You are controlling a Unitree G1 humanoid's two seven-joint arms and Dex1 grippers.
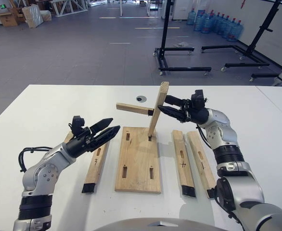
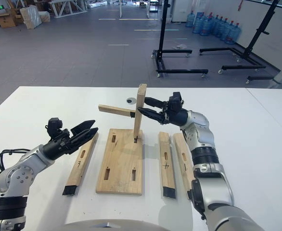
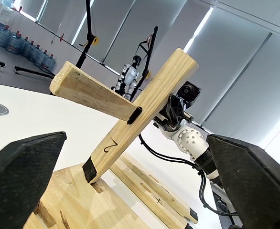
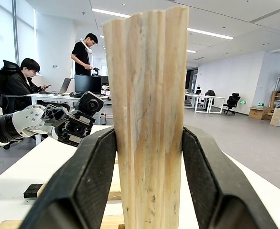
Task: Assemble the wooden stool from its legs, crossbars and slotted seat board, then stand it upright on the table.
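White tabletop (image 1: 44, 110), workshop floor behind. At centre frame my right pincer (image 1: 163, 103) is clamped on the upper part of the upright leg (image 1: 155, 120). The leg's foot sits at the mouth of the upper right slot of the seat board (image 1: 137, 163), and a crossbar (image 1: 134, 109) juts toward frame left. At lower left my left pincer (image 1: 113, 125) hangs wide open over a loose leg (image 1: 95, 166). Two more legs (image 1: 183, 163) lie right of the board. I judge the wood light, stiff and dry to grip. A hold nearer the crossbar joint should lever the slot less. Handwritten marks sit on the legs, including a numeral near the upright leg's foot.

Bright even room light, ceiling strips (image 4: 112, 12) glowing, faint soft shadows
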